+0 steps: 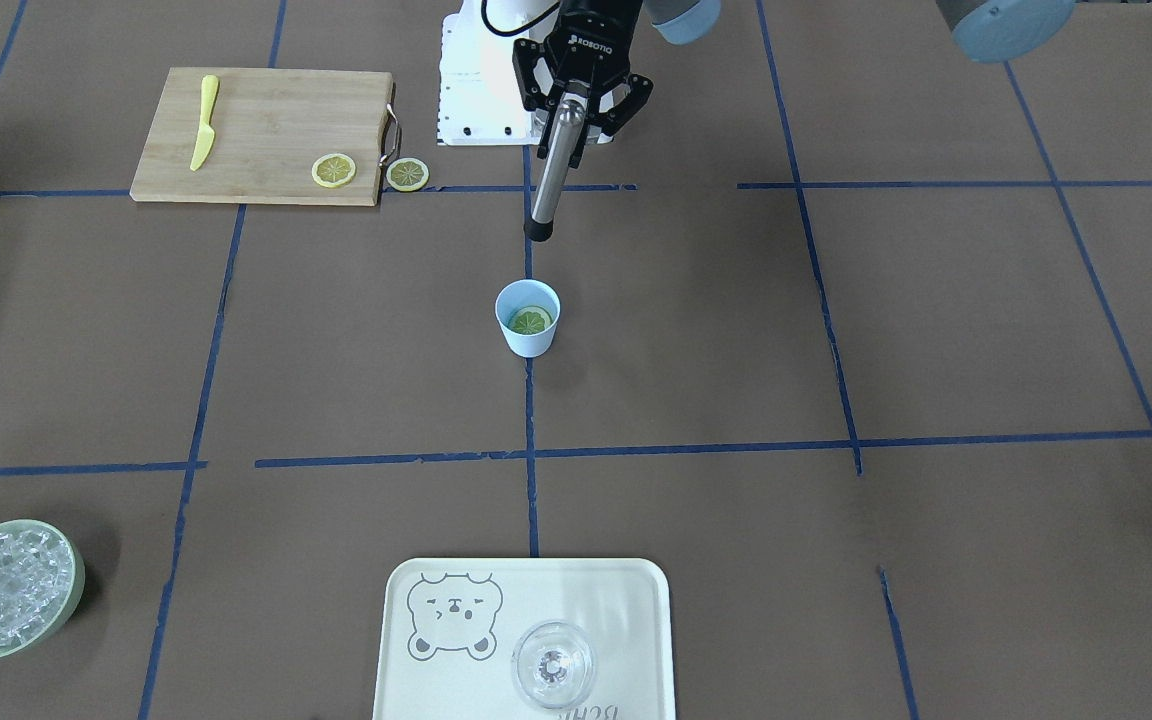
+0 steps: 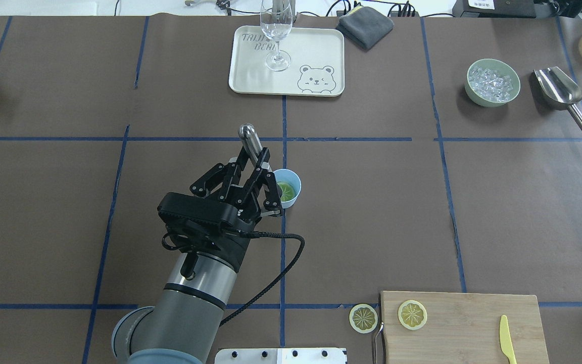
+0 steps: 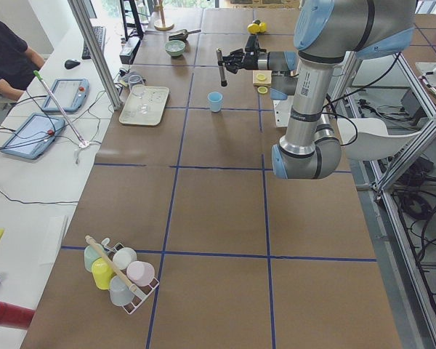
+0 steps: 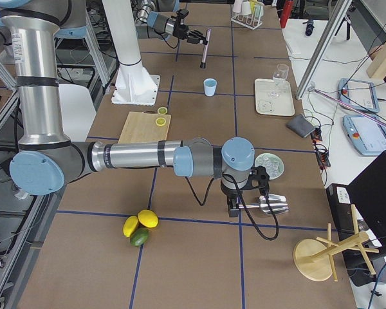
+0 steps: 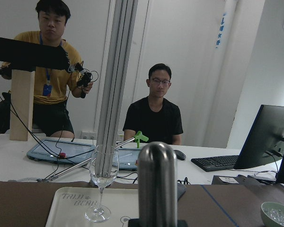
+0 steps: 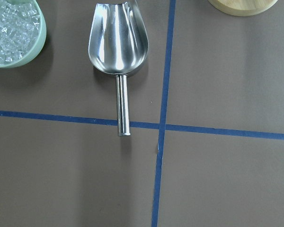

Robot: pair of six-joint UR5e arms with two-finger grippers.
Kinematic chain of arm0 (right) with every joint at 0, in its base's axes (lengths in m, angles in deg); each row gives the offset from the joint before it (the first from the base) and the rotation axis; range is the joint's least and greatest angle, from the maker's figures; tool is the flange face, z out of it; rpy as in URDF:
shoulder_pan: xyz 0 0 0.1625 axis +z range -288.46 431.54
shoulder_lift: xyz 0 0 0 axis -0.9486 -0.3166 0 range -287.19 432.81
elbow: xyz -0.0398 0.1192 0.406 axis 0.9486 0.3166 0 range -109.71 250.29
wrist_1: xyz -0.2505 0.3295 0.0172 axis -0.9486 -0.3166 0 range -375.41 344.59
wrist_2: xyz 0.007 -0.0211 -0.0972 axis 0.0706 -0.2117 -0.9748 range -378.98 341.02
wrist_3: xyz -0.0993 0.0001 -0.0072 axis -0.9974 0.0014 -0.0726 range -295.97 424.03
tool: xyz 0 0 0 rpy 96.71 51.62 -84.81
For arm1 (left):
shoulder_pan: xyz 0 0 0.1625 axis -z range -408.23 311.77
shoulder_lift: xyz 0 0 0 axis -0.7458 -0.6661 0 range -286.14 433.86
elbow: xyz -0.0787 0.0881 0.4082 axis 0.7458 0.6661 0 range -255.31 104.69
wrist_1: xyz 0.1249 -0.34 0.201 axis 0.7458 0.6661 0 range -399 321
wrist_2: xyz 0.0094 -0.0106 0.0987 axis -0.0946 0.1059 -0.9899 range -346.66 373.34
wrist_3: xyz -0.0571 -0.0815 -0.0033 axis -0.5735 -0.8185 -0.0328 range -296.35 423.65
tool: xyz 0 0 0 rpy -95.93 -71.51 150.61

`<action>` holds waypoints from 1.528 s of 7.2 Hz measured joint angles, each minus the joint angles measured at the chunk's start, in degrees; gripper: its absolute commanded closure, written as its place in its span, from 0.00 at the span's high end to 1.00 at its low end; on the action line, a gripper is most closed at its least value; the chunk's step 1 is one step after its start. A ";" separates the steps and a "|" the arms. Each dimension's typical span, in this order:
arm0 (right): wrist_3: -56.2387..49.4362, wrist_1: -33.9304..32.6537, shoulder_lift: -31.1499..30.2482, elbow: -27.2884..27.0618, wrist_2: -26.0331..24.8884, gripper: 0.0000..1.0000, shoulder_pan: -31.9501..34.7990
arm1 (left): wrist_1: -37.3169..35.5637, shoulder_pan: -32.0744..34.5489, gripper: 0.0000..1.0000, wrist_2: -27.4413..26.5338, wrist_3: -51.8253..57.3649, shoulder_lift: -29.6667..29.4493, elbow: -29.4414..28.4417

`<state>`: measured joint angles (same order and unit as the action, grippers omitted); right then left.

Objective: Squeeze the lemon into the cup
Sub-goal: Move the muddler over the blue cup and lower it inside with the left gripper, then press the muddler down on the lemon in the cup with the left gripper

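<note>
The light-blue cup [image 1: 526,342] [image 2: 294,183] stands near the table's middle, with the lemon [image 1: 530,321] [image 2: 286,190], a thin greenish slice, lying inside it. My left gripper [image 1: 576,125] [image 2: 258,167] reaches out level above the table, shut on the upper part of an upright metal muddler [image 1: 551,170] [image 5: 157,184]. The muddler's black lower tip hangs above the cup, apart from its rim. My right gripper [image 4: 235,205] shows only in the exterior right view, high over a metal scoop [image 6: 118,42]. It is open.
A cutting board [image 1: 266,115] near the robot's base carries a yellow knife [image 1: 204,122] and a lemon slice [image 1: 334,170]; another slice [image 1: 407,174] lies beside it. A tray [image 1: 636,620] holds a clear glass [image 1: 553,665]. The green bowl of ice [image 1: 4,590] sits next to the scoop.
</note>
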<state>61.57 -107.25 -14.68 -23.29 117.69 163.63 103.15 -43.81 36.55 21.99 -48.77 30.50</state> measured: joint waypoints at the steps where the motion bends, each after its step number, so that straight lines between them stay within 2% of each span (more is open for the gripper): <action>1: 0.00 0.00 -0.03 -0.02 0.00 1.00 -0.01 | 0.70 0.13 0.00 0.07 0.89 -0.78 -1.20; 6: 0.00 0.00 0.09 -0.01 0.00 1.00 -0.03 | 4.61 4.24 0.00 2.21 1.74 -3.21 -8.39; 11: 0.00 0.06 0.29 -0.11 0.00 1.00 -0.07 | 6.35 5.54 0.00 3.92 2.13 -3.89 -11.91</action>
<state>61.57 -107.19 -14.39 -23.40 117.69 163.56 109.50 -38.28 40.47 24.13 -52.66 18.60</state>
